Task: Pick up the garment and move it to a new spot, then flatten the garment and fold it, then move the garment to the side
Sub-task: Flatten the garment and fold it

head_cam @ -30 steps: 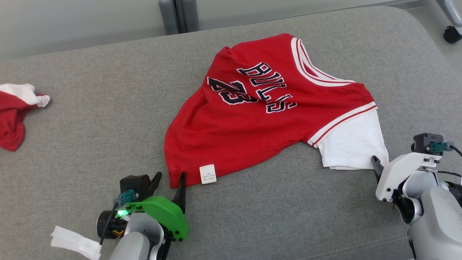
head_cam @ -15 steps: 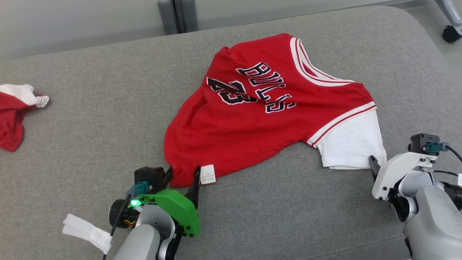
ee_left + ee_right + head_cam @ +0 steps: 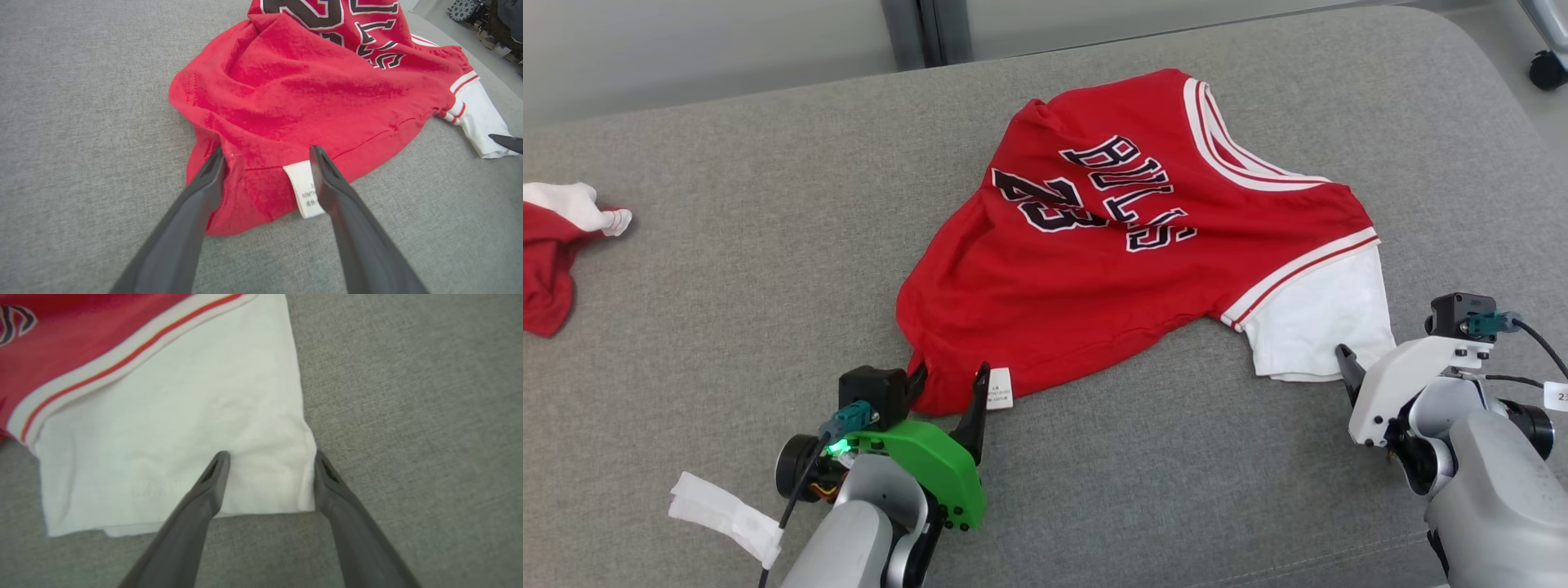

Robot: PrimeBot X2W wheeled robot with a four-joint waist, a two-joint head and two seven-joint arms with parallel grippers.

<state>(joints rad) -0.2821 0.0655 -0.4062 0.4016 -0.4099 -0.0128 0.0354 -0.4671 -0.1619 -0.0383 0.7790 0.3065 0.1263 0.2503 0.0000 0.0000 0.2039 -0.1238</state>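
Observation:
The garment is a red jersey with dark "BULLS 23" lettering and a white sleeve, lying rumpled on the grey cushion. My left gripper is open, its two fingers straddling the jersey's near hem corner beside a white label. In the left wrist view the red hem bunches between the fingers of the left gripper, with the label by the right finger. My right gripper is open over the white sleeve, at its near corner; in the head view the right gripper is partly hidden by its white housing.
Another red and white cloth lies crumpled at the cushion's far left. A white strip hangs by my left forearm. Behind the cushion stand a pale wall and a metal post; a caster wheel sits at the top right.
My left gripper has moved forward and right, from beside the hem corner to straddling it. My right gripper has crept left toward the sleeve. The camera has shifted slightly.

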